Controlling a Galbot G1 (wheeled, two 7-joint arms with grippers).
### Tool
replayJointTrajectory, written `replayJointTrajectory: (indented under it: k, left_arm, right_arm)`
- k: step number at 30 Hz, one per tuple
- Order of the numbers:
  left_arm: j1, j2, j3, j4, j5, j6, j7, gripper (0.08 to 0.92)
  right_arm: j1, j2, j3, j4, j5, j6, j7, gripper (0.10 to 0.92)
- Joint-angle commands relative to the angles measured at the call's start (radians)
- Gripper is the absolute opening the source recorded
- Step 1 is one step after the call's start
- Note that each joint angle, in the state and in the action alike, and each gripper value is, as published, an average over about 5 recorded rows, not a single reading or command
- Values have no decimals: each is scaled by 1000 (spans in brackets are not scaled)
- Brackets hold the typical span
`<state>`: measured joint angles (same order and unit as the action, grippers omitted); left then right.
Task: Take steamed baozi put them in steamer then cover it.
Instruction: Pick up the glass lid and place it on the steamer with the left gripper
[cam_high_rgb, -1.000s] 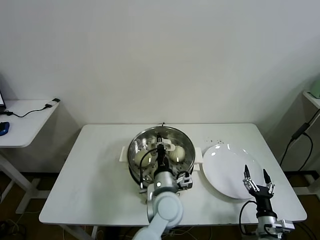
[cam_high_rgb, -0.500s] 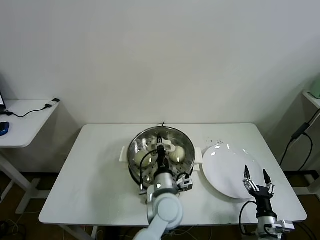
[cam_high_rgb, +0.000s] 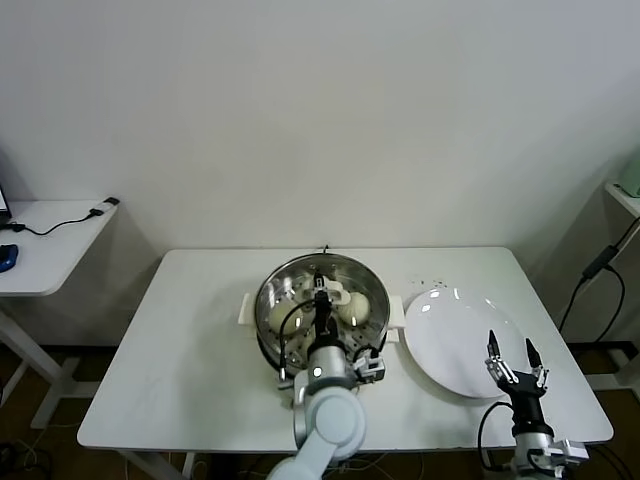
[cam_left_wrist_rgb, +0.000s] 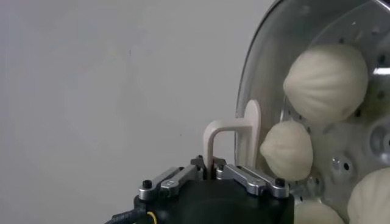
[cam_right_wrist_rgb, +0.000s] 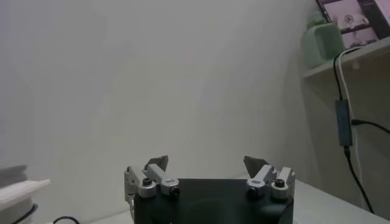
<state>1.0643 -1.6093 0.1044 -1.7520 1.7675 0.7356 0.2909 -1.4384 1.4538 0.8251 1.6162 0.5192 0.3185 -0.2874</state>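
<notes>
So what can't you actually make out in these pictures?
- Baozi count: in the head view the left hand and its arm cover part of the steamer; the left wrist view cuts buns off at its edge.
- Glass of the cover: only its white handle shows clearly.
- Plate: the near rim sits behind the open right hand.

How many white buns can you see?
4 baozi, all in the steamer: one large, one by the lid handle, two partly cut off. More may be hidden.

Plain white wall (cam_high_rgb: 320, 110), white table (cam_high_rgb: 190, 350); side desk (cam_high_rgb: 45, 245)
</notes>
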Motion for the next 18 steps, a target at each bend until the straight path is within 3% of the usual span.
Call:
replayJointTrajectory:
  k: [1,6,18]
  left_arm:
    - [1,-49,4,-3,7,38,23,150]
    - [8,-49,8,-11,9,30,22,192]
    - [56,-49,16,-118,1,22,37,553]
  right_arm:
    - [-1,1,0,0,0,2,0,823]
    - [-1,1,0,-1,1,3,0,823]
    - [1,1,-4,-3,0,3,0,823]
